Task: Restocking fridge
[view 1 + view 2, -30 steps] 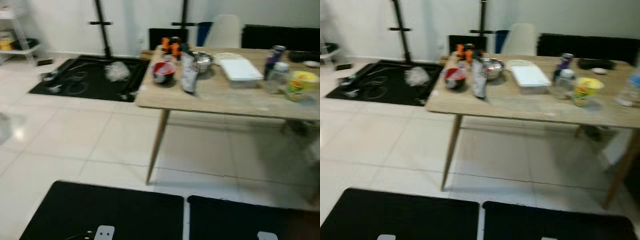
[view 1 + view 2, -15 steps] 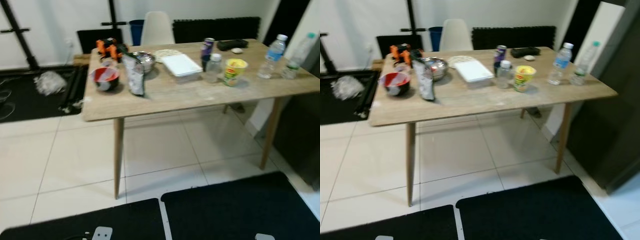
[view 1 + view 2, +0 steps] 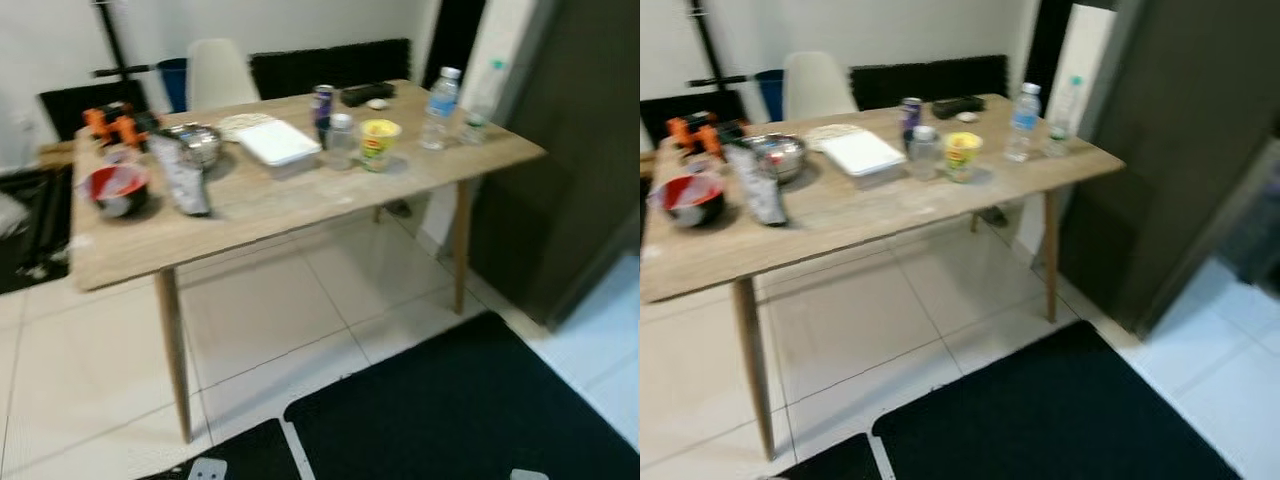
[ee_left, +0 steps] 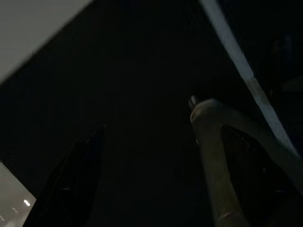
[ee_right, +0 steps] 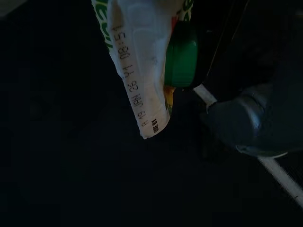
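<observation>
In the right wrist view a white carton (image 5: 137, 71) with green print, a green cap (image 5: 182, 59) and a stamped date hangs over the dark mat, held by my right gripper (image 5: 158, 19); its fingers are lost in the dark. The left wrist view is very dark: my left gripper (image 4: 163, 130) hangs low over the mat with its black fingers (image 4: 75, 179) apart and nothing between them. A tall dark fridge-like front (image 3: 570, 150) stands at the right, just past the table.
A wooden table (image 3: 300, 200) holds a red bowl (image 3: 115, 188), a steel bowl (image 3: 195, 142), a white box (image 3: 277, 141), a yellow cup (image 3: 378, 143) and water bottles (image 3: 438, 95). A white chair (image 3: 215, 72) stands behind. Black mats (image 3: 450, 410) lie on the tiles at my feet.
The whole view has swung to the right: the table has slid left in the picture and the tall dark front has come in at the right. The things on the table keep their places.
</observation>
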Robot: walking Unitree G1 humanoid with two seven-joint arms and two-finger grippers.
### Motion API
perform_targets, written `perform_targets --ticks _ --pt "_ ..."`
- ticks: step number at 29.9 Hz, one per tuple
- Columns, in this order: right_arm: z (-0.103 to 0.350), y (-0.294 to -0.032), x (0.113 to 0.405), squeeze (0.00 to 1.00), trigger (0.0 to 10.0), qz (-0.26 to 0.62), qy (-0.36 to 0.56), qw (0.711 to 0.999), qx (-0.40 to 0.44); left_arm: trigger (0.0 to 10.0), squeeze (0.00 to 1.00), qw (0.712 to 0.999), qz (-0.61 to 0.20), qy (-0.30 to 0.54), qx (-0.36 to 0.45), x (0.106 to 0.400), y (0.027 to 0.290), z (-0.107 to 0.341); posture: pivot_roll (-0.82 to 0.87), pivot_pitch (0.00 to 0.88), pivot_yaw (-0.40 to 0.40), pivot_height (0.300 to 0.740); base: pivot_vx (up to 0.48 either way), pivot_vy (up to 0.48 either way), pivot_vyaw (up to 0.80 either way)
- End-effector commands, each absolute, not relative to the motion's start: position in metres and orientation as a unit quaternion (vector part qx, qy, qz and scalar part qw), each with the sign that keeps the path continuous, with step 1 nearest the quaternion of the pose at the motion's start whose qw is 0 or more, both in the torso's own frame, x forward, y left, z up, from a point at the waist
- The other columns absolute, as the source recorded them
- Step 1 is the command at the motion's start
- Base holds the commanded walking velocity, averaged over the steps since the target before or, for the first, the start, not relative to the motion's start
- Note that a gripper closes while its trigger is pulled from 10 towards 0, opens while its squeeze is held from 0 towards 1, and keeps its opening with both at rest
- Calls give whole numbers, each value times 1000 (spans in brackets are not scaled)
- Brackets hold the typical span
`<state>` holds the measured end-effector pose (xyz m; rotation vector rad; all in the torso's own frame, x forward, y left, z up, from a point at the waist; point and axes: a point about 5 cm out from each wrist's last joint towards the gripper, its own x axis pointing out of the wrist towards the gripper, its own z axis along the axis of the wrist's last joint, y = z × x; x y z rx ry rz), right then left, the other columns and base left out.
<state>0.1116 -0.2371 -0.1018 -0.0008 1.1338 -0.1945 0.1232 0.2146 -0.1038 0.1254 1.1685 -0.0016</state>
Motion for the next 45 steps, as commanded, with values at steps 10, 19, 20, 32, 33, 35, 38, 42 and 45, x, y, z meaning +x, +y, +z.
perform_targets --ticks 10,19,20,32,33,35,38,42,45 --pt "-102 -239 111 0 10000 -93 538 838 -3 10000 0 831 -4 551 72 123 214 -104 -28 0 -7 740 0 0 -800" --pt "-101 -239 112 0 10000 -90 538 838 -4 10000 0 832 -4 550 72 124 215 -103 -29 0 -6 740 0 0 -800" --pt "-101 -239 112 0 10000 -90 538 838 -4 10000 0 832 -4 550 72 124 215 -103 -30 0 -6 740 0 0 -800" --pt "-102 -239 110 0 10000 -88 541 836 -3 10000 0 834 4 549 59 123 217 -103 -29 0 -10 740 0 0 -800" --pt "-102 -239 110 0 10000 -88 541 836 -3 10000 0 834 5 550 51 122 216 -104 -29 0 -11 740 0 0 -800" --pt "-102 -238 110 0 10000 -87 541 837 -3 10000 0 834 4 549 45 122 215 -104 -31 0 -9 740 0 0 -800" --pt "-102 -238 110 0 10000 -87 541 837 -3 10000 0 835 5 548 43 123 215 -104 -32 0 -10 740 0 0 -800" --pt "-102 -237 110 0 10000 -86 541 836 -3 10000 0 837 6 546 40 123 216 -103 -33 0 -8 740 0 0 -800" --pt "-102 -237 110 0 10000 -86 542 836 -3 10000 0 838 6 545 38 124 217 -103 -33 0 -8 740 0 0 -800"
